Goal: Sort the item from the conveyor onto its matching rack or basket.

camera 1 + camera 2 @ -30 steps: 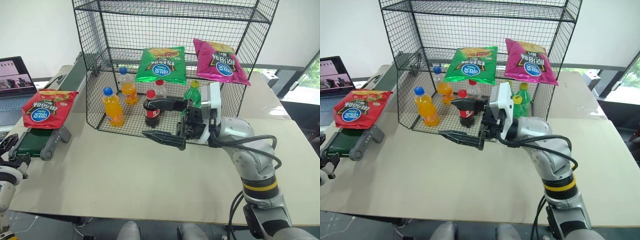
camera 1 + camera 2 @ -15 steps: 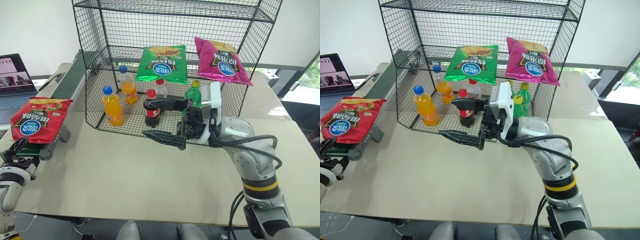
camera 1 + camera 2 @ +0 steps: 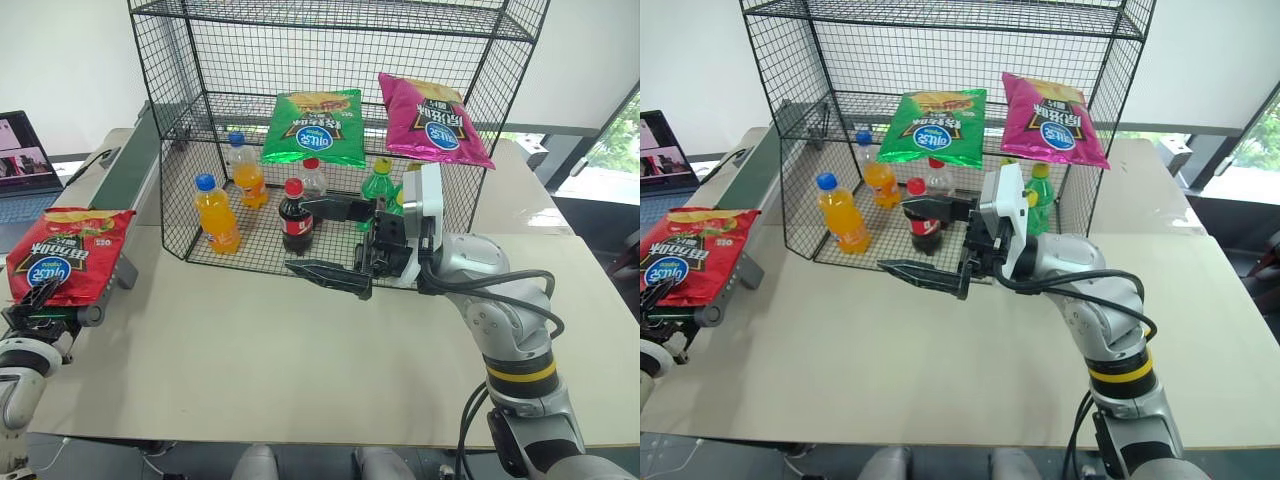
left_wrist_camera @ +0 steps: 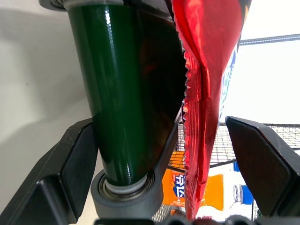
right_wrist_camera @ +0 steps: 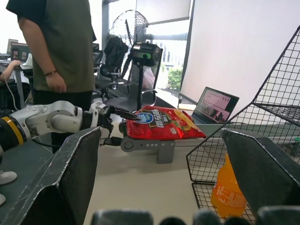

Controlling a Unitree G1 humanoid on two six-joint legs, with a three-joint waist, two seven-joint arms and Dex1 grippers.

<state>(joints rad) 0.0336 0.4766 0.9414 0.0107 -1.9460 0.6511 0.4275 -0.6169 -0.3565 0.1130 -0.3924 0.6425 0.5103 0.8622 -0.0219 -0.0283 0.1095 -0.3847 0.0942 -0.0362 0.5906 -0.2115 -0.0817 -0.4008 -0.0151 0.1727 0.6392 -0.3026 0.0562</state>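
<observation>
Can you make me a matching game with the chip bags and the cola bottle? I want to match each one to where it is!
Things:
1. red chip bag
2. green chip bag
3. pink chip bag
4. cola bottle

Places:
A. on the bottom tier of the rack, among other bottles
B. hanging over the near end of the conveyor, at the open left gripper
C. on the middle tier, right side
D. on the middle tier, beside the pink one and to its left

Right pairs: 1-B, 2-D, 3-C, 4-A
</observation>
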